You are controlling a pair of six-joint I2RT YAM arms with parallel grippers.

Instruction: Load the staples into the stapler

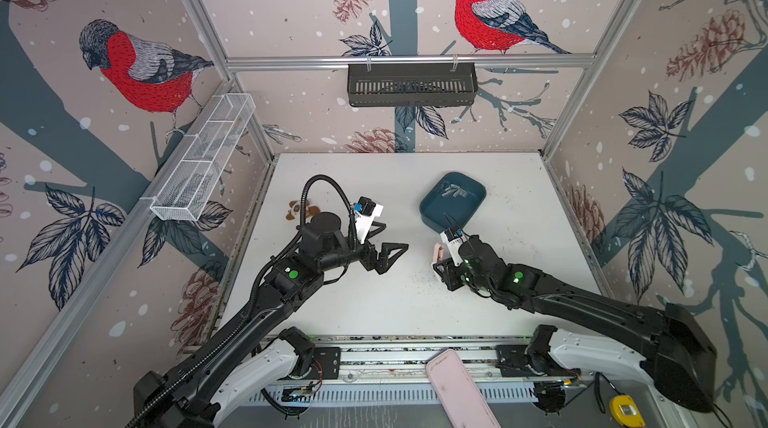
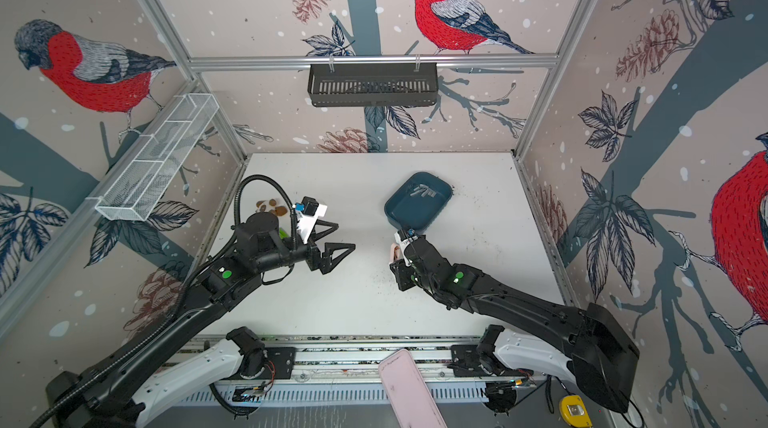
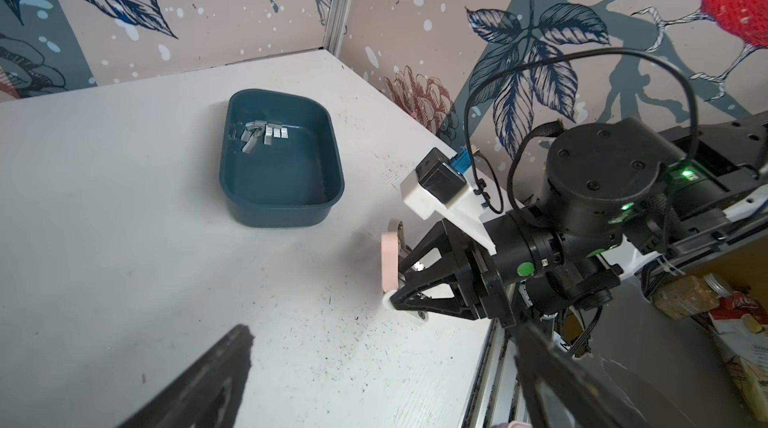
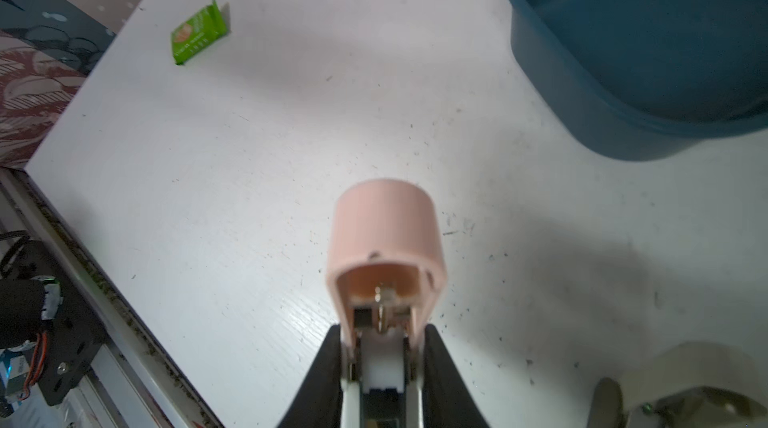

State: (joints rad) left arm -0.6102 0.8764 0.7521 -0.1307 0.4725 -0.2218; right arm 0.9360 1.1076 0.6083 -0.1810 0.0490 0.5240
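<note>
My right claw [image 4: 382, 334] pinched the pink stapler [image 4: 386, 230]; my left claw [image 1: 395, 235] hung wide open and empty at its nine o'clock. The staples [image 3: 264, 134] lay in the blue tub [image 3: 282, 205] at twelve; a green packet [image 4: 199, 33] lay toward ten.

Both top views overlook the whole table [image 1: 395, 305]; nearer wrist views share the tub [image 3: 291, 213].

One stapler [image 4: 386, 234], one tub [image 3: 286, 213], about six staples [image 3: 266, 132]

My cell: bullfinch-and-pinecone papered walls [image 1: 291, 10], aluminium frame [image 1: 407, 60], black basket [image 1: 411, 85] hung at back, white wire basket [image 1: 203, 155] left, scuffed white surface [image 1: 374, 180].
</note>
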